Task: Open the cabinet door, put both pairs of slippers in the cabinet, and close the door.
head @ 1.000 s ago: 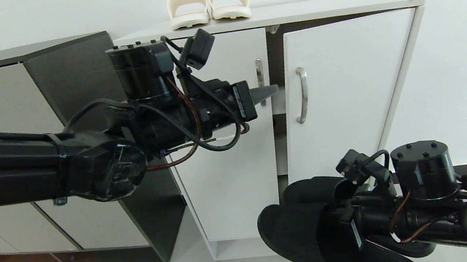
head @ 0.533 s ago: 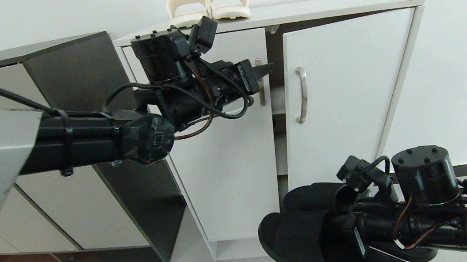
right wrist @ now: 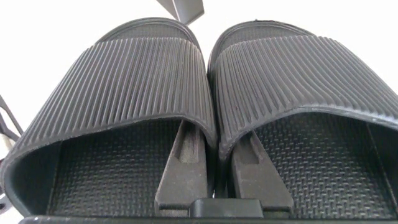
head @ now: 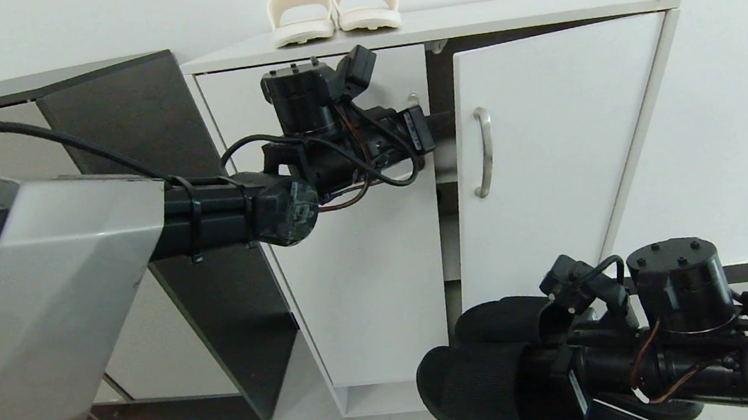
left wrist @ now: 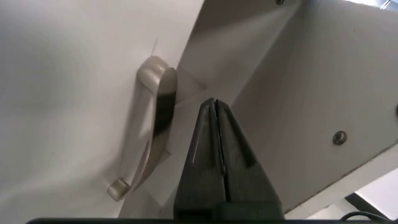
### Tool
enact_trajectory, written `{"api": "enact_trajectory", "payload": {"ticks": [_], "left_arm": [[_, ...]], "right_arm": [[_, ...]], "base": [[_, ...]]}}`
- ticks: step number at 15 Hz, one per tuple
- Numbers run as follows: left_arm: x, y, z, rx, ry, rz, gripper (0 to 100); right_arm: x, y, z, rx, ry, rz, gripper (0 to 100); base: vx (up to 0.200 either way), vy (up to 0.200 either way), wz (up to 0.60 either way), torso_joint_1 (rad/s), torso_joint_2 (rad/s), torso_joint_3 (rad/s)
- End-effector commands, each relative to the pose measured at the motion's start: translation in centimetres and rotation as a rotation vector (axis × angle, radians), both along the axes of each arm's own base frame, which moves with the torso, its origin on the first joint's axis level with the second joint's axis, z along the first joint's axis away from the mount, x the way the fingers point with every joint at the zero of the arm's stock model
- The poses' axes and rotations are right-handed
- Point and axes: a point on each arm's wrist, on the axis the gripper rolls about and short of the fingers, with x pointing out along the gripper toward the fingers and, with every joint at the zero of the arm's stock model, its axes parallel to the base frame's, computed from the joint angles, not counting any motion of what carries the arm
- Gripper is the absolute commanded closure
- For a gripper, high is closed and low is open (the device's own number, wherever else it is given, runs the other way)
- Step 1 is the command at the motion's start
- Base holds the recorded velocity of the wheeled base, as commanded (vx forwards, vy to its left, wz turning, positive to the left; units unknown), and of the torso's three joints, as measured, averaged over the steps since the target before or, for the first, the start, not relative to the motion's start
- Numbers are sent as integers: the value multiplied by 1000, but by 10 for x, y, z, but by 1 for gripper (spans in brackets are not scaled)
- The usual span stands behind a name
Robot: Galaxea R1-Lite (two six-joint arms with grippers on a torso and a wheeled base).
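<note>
With the right door (head: pixel 552 145) ajar, nothing is stowed yet — the right gripper (right wrist: pixel 216 140) clamps the black slippers (head: pixel 487 374), the left gripper (left wrist: pixel 214 109), pinched closed, sits at the door gap — white slippers (head: pixel 334 9) wait atop the cabinet (head: pixel 464 17).

No text, number or sign can be read anywhere. The small white sticker (head: pixel 419 136) on the left gripper (head: pixel 443 119) is too tiny to read.

We see a white two-door cabinet (head: pixel 535 8): its right door (head: pixel 553 159) stands ajar and its left door (head: pixel 369 289) is closed. A pair of cream rubber slippers (head: pixel 334 9) sits side by side on the cabinet top, left of the middle. A pair of black ribbed slippers (head: pixel 494 373) is pinched together in the right end effector (right wrist: pixel 214 143), low in front of the right door.
</note>
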Motion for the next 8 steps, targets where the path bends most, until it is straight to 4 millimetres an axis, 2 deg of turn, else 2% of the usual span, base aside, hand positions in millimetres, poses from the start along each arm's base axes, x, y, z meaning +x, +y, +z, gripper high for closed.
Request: {"api": "enact_trajectory", "payload": {"ticks": [1, 2, 3, 5, 8], "left_arm": [[1, -3, -3, 3, 5, -5, 100], [-1, -3, -2, 2, 3, -6, 100], [-2, -4, -2, 2, 4, 1, 100], [-24, -23, 3, -12, -3, 26, 100], [-68, -56, 3, -20, -15, -88, 100]], "right_arm": [[0, 2, -3, -7, 8, 4, 100], [-1, 3, -4, -10, 13, 10, 100], [-3, 4, -5, -13, 16, 16, 100], [-12, 5, -8, -23, 28, 39, 100], [-31, 9, -6, -23, 24, 101, 100]], "base": [[0, 0, 0, 0, 0, 0], [0, 0, 0, 0, 0, 0], [-200, 0, 0, 7, 2, 7], [-200, 0, 0, 7, 0, -5], [-200, 0, 0, -1, 7, 2]]}}
